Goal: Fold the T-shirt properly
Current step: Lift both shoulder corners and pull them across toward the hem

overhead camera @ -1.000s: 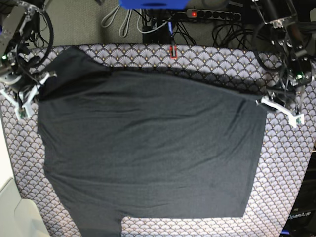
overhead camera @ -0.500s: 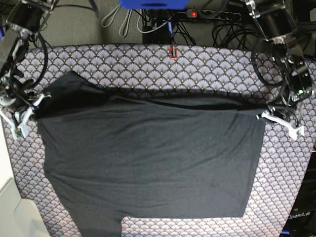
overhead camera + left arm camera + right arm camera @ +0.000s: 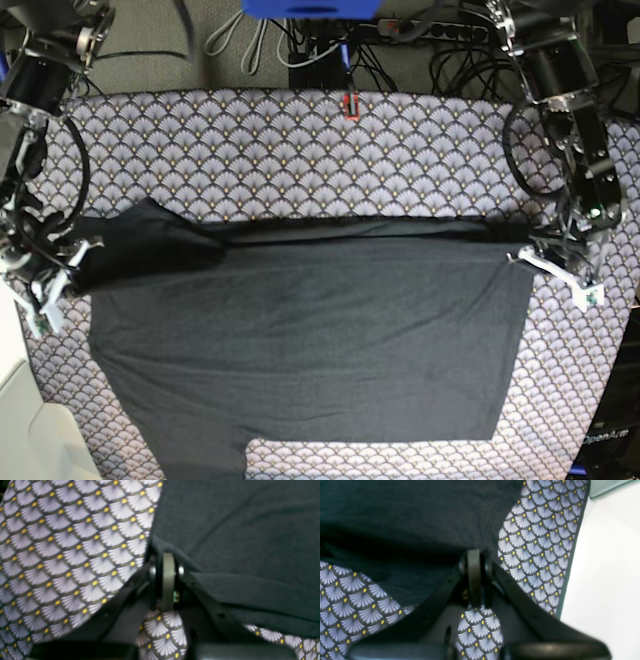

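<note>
1. The T-shirt (image 3: 310, 340) lies on the desk (image 3: 300, 150), which is covered in a fan-patterned cloth; its upper part is doubled over, forming a straight fold running across the desk from one arm to the other.
2. The left end effector (image 3: 527, 257), on the right of the base view, is clamped shut on the T-shirt's edge at the fold's end; its wrist camera shows dark fabric pinched between its jaws.
3. The right end effector (image 3: 62, 268) is likewise closed on the T-shirt near the sleeve, at the desk's opposite side.
4. One sleeve lies flat toward the near edge of the desk.
</note>
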You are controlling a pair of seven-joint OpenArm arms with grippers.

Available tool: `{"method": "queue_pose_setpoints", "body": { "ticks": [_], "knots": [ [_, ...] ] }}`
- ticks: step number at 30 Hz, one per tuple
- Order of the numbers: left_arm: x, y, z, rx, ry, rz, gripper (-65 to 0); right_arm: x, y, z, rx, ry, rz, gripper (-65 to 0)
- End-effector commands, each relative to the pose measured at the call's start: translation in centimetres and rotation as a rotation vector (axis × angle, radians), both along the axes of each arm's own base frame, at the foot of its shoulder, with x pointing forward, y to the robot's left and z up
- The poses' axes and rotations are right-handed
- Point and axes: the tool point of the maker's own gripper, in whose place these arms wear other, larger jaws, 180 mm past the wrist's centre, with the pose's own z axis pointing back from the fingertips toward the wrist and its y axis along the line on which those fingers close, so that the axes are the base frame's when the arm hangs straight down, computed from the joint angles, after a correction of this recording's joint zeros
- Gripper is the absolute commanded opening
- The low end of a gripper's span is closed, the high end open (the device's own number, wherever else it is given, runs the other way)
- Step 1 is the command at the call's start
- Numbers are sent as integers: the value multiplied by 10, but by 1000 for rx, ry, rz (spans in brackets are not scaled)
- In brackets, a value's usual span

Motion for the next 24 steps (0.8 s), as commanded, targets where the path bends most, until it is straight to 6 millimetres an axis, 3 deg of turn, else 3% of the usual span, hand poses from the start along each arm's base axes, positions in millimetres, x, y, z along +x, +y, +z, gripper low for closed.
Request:
{"method": "queue_pose_setpoints", "body": {
  "ticks": [1, 9, 24],
  "knots": [
    [17, 7, 27, 25, -76, 4, -644, 13, -4, 17, -8, -50, 9, -650],
    [37, 9, 51, 30, -136, 7, -644, 36, -1, 12, 22, -42, 42, -650],
    [54, 12, 41, -16, -117, 27, -644, 61, -17, 5, 43, -22, 2, -650]
  ]
}}
